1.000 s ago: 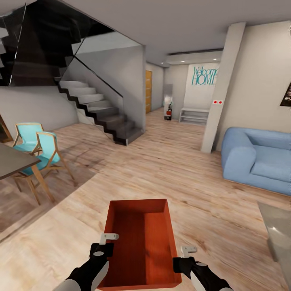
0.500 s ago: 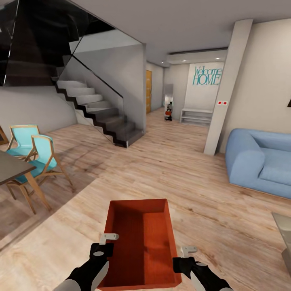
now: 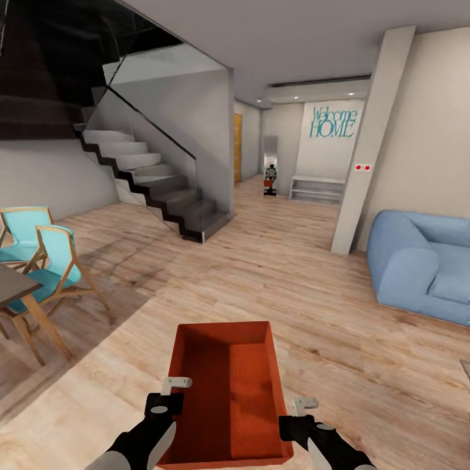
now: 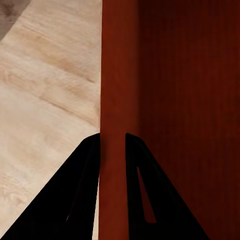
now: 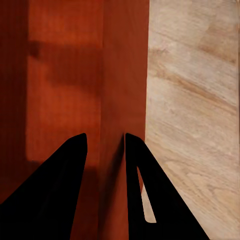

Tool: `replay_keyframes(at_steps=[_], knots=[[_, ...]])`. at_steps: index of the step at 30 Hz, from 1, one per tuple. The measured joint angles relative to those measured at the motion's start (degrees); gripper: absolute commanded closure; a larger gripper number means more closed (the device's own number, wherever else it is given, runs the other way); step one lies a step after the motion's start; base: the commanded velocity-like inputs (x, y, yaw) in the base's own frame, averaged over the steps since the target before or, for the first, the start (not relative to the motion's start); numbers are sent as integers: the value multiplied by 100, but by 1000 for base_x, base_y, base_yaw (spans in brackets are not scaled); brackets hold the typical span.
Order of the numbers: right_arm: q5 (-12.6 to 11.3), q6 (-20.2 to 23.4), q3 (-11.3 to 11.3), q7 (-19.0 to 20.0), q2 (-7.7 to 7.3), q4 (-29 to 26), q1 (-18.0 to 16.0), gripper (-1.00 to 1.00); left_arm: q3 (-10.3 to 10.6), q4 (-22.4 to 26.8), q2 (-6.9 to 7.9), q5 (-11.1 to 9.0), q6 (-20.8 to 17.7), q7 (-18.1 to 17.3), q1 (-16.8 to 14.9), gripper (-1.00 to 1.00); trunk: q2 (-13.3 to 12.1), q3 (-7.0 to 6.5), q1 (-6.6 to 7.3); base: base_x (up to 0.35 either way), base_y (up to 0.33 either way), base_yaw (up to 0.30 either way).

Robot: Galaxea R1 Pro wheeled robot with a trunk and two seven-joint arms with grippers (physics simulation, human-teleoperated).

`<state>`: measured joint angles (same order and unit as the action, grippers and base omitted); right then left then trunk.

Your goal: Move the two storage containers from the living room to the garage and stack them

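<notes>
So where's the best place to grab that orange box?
By its two long side walls, one from each side. The storage container is open-topped with thin low walls, so the left end effector and right end effector each straddle a wall, one finger inside, one outside.

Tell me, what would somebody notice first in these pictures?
Probably the orange-red storage container, held low in the middle above the wood floor, its side walls pinched by the left gripper and the right gripper. Then the blue sofa on the right and the stairs on the left.

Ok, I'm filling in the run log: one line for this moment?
phase: transit, living room | left hand: clamps container left wall | right hand: clamps right wall | container off wood floor
</notes>
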<state>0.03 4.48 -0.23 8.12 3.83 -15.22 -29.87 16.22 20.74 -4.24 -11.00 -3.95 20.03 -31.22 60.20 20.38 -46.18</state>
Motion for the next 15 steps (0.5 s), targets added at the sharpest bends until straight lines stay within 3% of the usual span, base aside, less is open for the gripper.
replay_keyframes(at_steps=[15], knots=[[1,0,-2,0,0,-2,2,100,1,-1,0,0,0,0,0,100,0,-56,0,338,111,-277]])
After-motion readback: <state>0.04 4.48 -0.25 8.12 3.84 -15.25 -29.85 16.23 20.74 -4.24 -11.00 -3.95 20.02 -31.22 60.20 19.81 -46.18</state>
